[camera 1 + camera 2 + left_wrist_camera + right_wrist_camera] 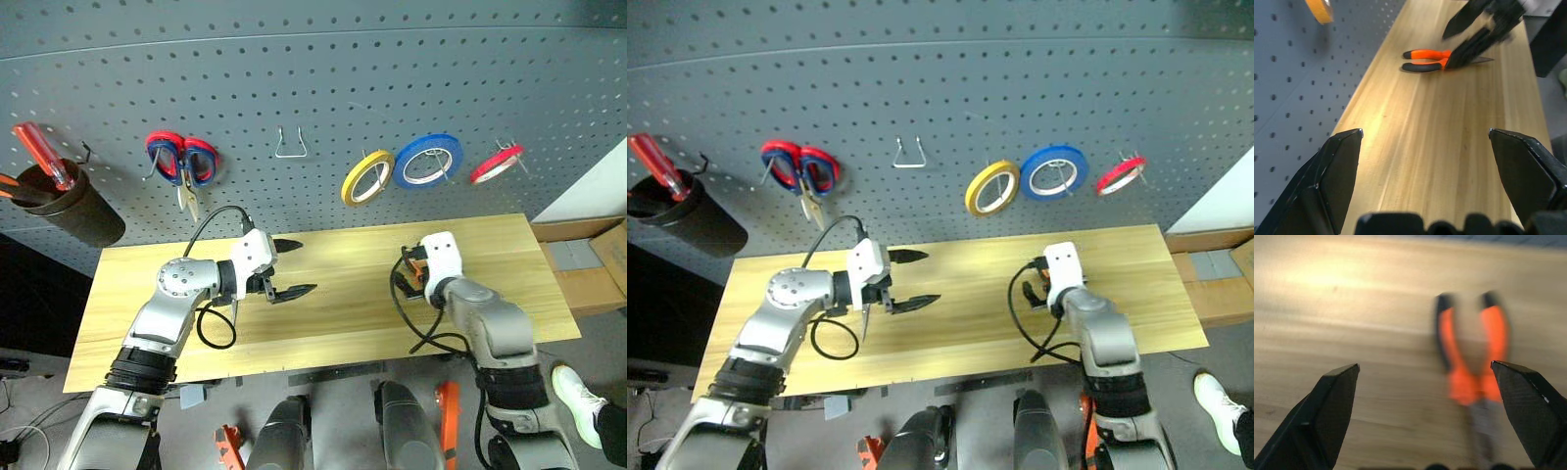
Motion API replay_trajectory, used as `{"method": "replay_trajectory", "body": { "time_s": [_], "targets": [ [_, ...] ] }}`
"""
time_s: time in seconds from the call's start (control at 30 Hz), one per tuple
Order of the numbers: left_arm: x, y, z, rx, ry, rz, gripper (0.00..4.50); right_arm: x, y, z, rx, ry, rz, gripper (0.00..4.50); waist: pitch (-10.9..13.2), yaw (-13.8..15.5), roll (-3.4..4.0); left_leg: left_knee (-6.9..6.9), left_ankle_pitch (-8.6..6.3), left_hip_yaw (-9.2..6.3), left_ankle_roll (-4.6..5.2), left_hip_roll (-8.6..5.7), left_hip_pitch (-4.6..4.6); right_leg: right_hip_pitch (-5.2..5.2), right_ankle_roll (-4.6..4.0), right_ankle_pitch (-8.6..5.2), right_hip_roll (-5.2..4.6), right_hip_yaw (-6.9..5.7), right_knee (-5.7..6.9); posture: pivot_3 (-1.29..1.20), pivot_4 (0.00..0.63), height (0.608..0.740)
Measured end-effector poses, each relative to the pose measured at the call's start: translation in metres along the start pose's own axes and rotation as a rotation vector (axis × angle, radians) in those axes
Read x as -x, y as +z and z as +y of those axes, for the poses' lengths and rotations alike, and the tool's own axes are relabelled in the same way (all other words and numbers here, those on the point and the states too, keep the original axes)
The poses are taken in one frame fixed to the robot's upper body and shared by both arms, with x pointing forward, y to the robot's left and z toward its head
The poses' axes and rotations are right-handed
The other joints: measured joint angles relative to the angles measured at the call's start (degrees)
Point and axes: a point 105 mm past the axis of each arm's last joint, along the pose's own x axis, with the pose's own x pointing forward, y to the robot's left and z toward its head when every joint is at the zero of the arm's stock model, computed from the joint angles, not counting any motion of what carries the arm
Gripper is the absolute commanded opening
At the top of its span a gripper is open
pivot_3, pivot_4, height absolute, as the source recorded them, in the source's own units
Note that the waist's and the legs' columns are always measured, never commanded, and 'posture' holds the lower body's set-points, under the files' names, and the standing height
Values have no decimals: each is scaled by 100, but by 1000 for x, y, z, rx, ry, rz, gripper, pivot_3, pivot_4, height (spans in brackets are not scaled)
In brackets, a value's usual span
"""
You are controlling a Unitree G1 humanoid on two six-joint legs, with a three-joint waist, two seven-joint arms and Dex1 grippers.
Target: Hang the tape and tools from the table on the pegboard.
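Your right gripper (pixel 1425 377) is wide open and empty, just above the table (pixel 343 323). The pliers (pixel 1471 362) lie flat just ahead, toward its right finger. Shift right, straddle both orange handles, then close.

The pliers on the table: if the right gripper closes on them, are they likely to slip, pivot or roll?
The pliers lie flat on the table, so rolling seems unlikely. Their two orange-and-black handles look spread, so a pinch on one handle may let the other swing. The handle sleeves look rubbery, probably grippy. The right gripper is open just short of them.
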Motion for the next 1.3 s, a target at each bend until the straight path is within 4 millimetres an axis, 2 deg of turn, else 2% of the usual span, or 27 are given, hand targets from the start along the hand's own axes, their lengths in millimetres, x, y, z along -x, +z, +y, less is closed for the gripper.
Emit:
{"method": "replay_trajectory", "body": {
  "time_s": [0.07, 0.27, 0.43, 0.73, 1.1, 1.2, 1.3],
  "targets": [
    [0, 0, -1, 3, -10, 2, 4438, -12, 1, -7, 24, -26, 12, 4481, 0, -10, 0, -1, 0, 6, 0, -1, 0, -2, 1, 0, -9, -1, -2, -160, 305, 740],
    [-1, 0, -1, 8, -8, 4, 4438, -29, 5, -18, 91, -72, 9, 4481, 0, -9, 0, -3, 0, 7, 0, -2, 1, -5, 1, 0, -5, -4, 0, -139, 297, 740],
    [-1, -1, -3, 12, -4, 6, 4438, -32, 5, -24, 122, -85, 6, 4481, 0, -10, 0, 0, 0, 9, 0, -1, 2, -5, 1, 0, -4, -3, 3, -141, 293, 740],
    [-2, -2, -3, 15, 5, 6, 4438, -31, -11, -37, 79, -117, 55, 4481, 0, -10, 0, 1, 0, 10, 0, -1, 2, -5, 1, 1, -4, -2, 3, -153, 289, 740],
    [-6, -2, -6, 19, -4, -1, 4438, -43, -7, -36, 64, -80, 61, 4481, -11, -40, -9, 5, 0, 21, -1, -2, 17, 5, -1, 3, -1, -1, 9, -152, 274, 740],
    [-7, -2, -6, 18, -5, 1, 4438, -48, -7, -34, 68, -55, 72, 3861, -22, -69, -20, 5, 0, 23, -1, -1, 25, 11, -2, 4, 1, -1, 9, -152, 269, 740],
    [-7, -2, -6, 18, -1, 2, 4438, -50, -9, -32, 69, -35, 81, 2919, -43, -106, -24, 5, 1, 22, -1, -1, 25, 13, -1, 5, 0, 0, 9, -154, 264, 740]
  ]
}}
